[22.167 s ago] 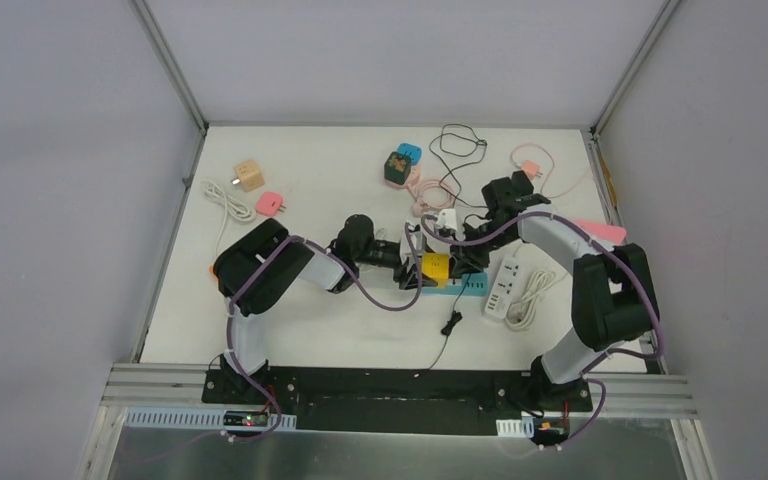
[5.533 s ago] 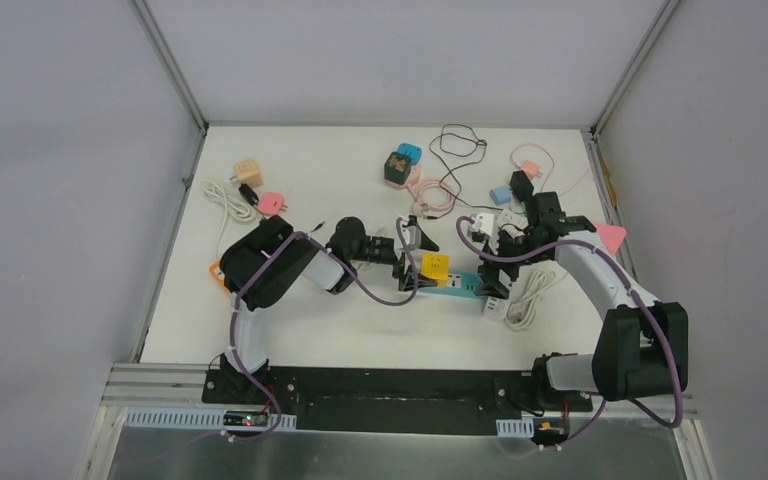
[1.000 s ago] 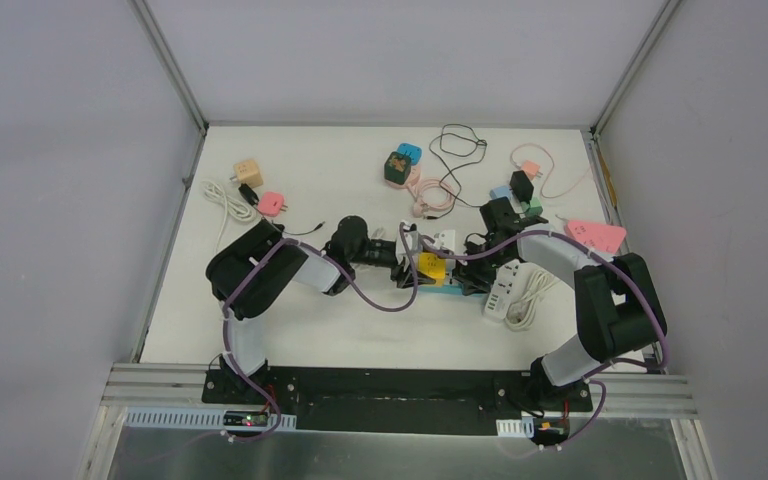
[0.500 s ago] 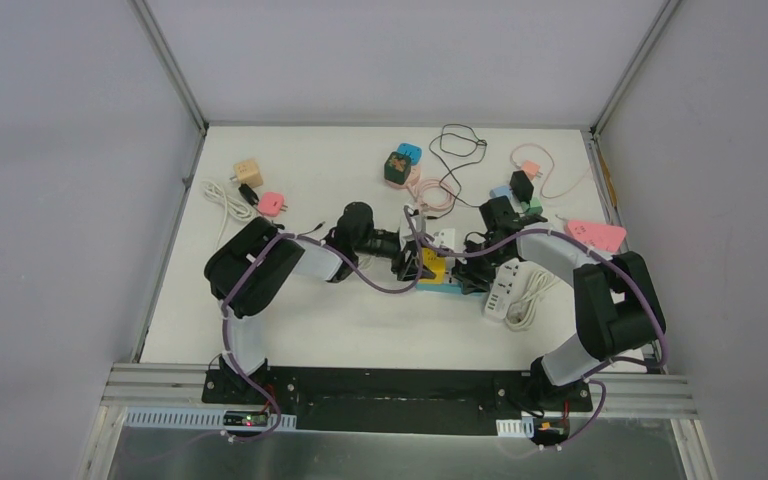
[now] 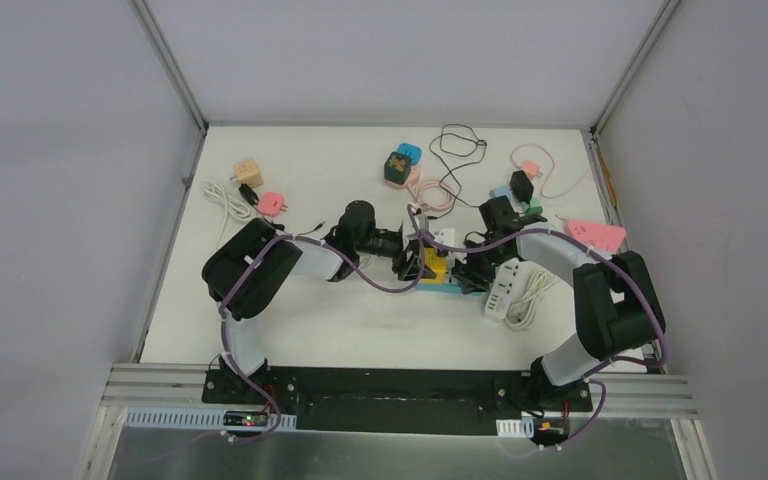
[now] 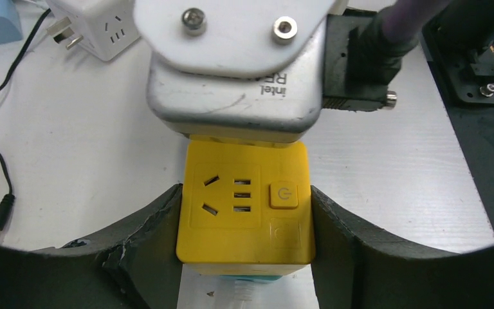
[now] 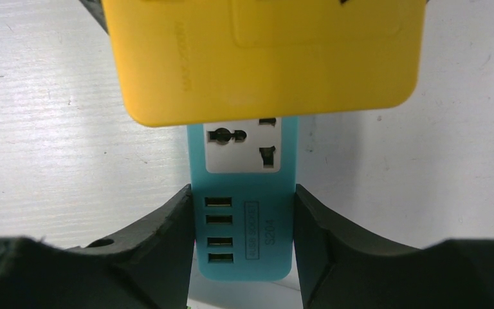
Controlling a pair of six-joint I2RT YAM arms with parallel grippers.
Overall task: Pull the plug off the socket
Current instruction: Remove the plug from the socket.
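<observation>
A yellow cube plug (image 5: 434,266) (image 6: 244,206) sits on top of a teal socket strip (image 5: 450,286) (image 7: 244,219) in the middle of the table. My left gripper (image 5: 416,262) (image 6: 246,212) is shut on the yellow plug, one pad pressed against each side. My right gripper (image 5: 470,276) (image 7: 242,215) is shut on the strip's USB end. In the right wrist view the plug (image 7: 264,58) covers the far part of the strip. A sliver of teal shows under the plug in the left wrist view. The plug's pins are hidden, so whether it is still seated cannot be told.
A white power strip (image 5: 503,287) with its coiled cord lies just right of the grippers. A white cube adapter (image 5: 444,240) (image 6: 93,26) sits right behind them. Further back lie a green cube (image 5: 397,165), black cable (image 5: 460,145), pink chargers (image 5: 271,203) and a pink triangle (image 5: 595,234).
My left wrist has shifted a little toward the back of the table, still gripping the yellow plug. My right gripper has stayed on the teal strip.
</observation>
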